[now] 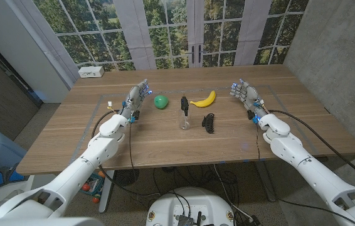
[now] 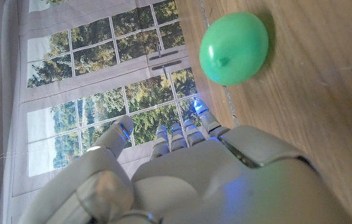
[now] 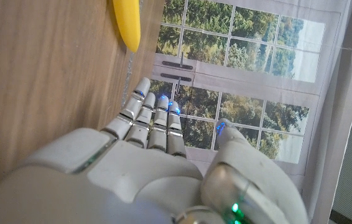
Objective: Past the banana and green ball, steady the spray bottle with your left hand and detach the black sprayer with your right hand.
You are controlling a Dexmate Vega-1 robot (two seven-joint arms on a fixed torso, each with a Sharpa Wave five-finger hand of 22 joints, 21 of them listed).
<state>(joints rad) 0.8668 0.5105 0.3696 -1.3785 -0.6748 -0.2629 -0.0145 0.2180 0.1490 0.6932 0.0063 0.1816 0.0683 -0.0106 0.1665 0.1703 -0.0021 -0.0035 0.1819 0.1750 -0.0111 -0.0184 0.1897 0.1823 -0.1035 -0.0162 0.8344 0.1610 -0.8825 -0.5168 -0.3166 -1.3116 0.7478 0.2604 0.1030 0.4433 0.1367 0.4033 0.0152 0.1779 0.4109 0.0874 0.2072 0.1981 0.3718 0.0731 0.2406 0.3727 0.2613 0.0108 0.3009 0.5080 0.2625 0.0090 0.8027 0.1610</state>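
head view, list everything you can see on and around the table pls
spray bottle: 1, clear with black sprayer, upright at table centre
green ball: 1, green, left of the bottle
banana: 1, yellow, right of and behind the bottle
black clip: 1, black, right of the bottle, nearer the front
white box: 1, white, far left corner
table: 1, wooden
left hand: 1, grey, open, beside the ball, holding nothing
right hand: 1, grey, open, right of the banana, holding nothing
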